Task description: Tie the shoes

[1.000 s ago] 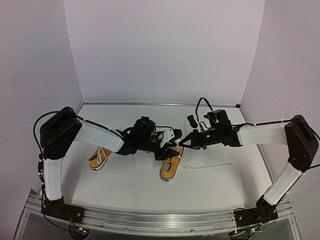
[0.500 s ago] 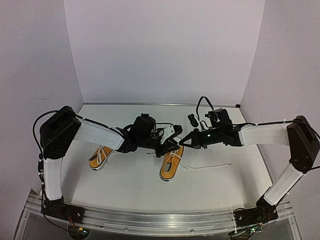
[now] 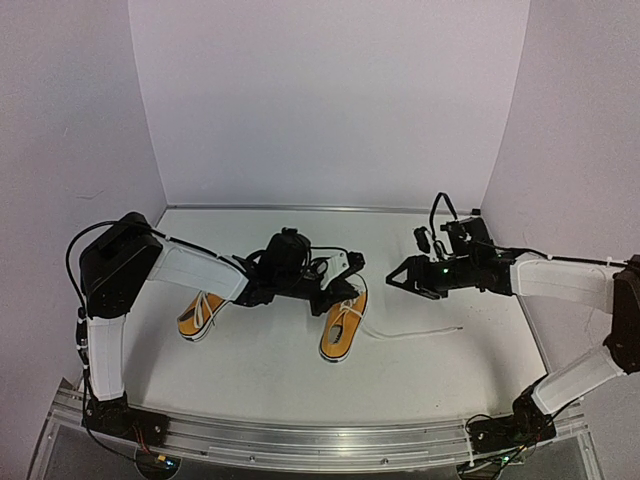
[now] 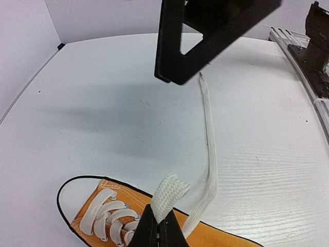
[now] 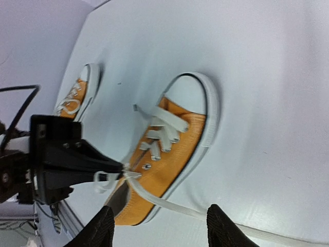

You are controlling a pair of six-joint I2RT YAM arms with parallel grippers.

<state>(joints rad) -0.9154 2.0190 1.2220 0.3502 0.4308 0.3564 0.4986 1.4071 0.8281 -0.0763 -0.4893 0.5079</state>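
Two orange shoes with white laces lie on the white table. The near-centre shoe (image 3: pixel 340 328) (image 5: pixel 167 154) (image 4: pixel 97 218) has loose laces. My left gripper (image 3: pixel 342 291) (image 4: pixel 159 220) hangs over its opening, shut on a folded bit of the white lace (image 4: pixel 167 192) (image 5: pixel 105 177). That lace's free end (image 4: pixel 207 128) (image 3: pixel 415 331) trails across the table to the right. My right gripper (image 3: pixel 398 276) (image 5: pixel 160 211) stands open to the right of this shoe, with nothing between its fingers. The other shoe (image 3: pixel 200 314) (image 5: pixel 77 95) lies at the left, partly under the left arm.
Lilac walls (image 3: pixel 320 100) close the table on three sides. An aluminium rail (image 3: pixel 300 435) (image 4: pixel 303 51) carrying the arm bases runs along the near edge. The right gripper's black body (image 4: pixel 205 36) hangs beyond the lace end in the left wrist view.
The right gripper has opened, let go of the lace and pulled back to the right. The left gripper has closed on the lace over the shoe.
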